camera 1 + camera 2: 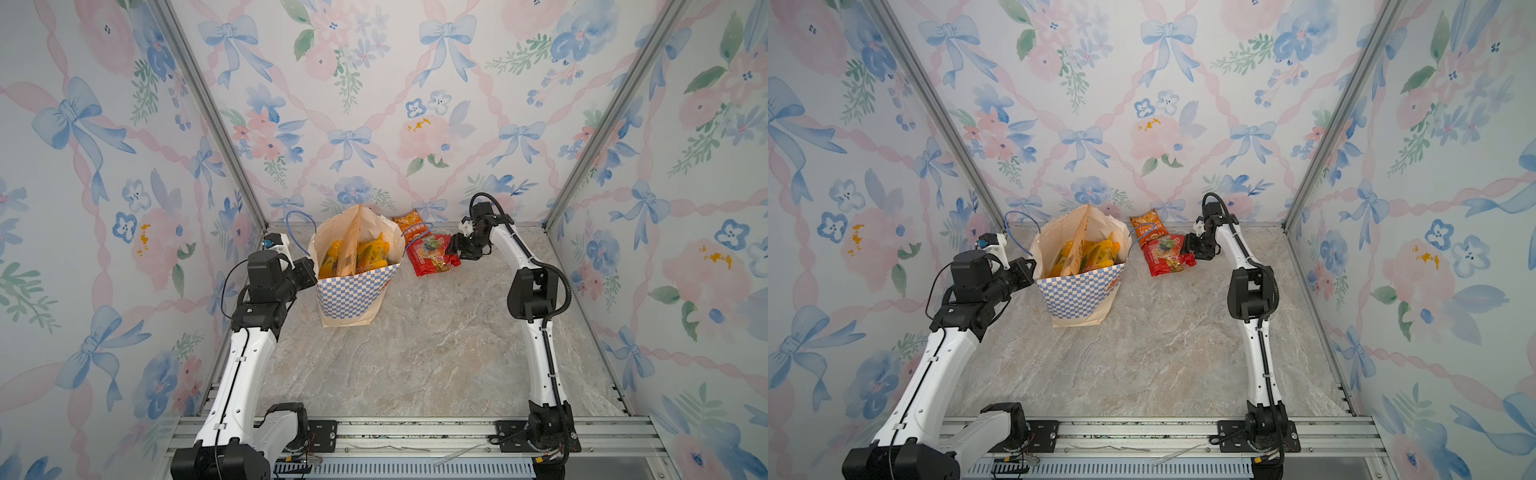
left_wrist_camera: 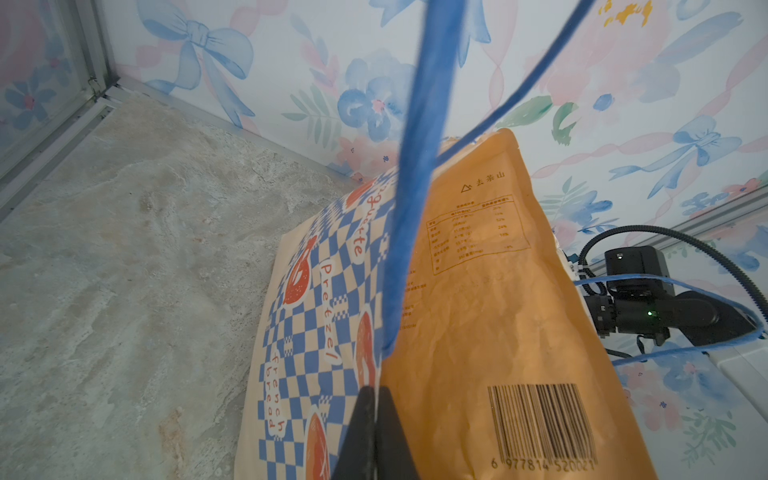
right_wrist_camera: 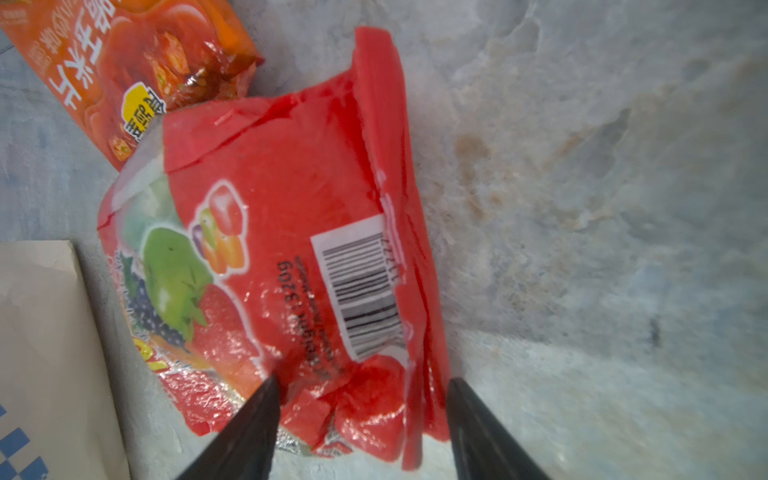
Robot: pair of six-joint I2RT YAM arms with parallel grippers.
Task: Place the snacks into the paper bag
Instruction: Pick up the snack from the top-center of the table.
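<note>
The blue-and-white checkered paper bag [image 1: 353, 295] [image 1: 1079, 291] stands upright at the back left, mouth open. Inside it are a tan kraft pouch [image 1: 351, 245] [image 2: 478, 291] and several yellow-orange packets [image 1: 370, 253]. My left gripper [image 1: 309, 270] [image 2: 376, 399] is shut on the bag's left rim. To the right of the bag, a red fruit-candy packet [image 1: 432, 255] [image 3: 291, 249] lies flat on the table. An orange packet [image 1: 409, 222] [image 3: 124, 54] lies behind it. My right gripper [image 1: 451, 249] [image 3: 361, 390] is low at the red packet's right end, jaws open and straddling its corner.
Blue cord handles [image 1: 299, 224] [image 2: 415, 166] arch over the bag's mouth; one hangs toward the red packet. The floral back wall [image 1: 374, 124] stands close behind both loose packets. A metal rail [image 1: 415, 432] runs along the marble table's front edge.
</note>
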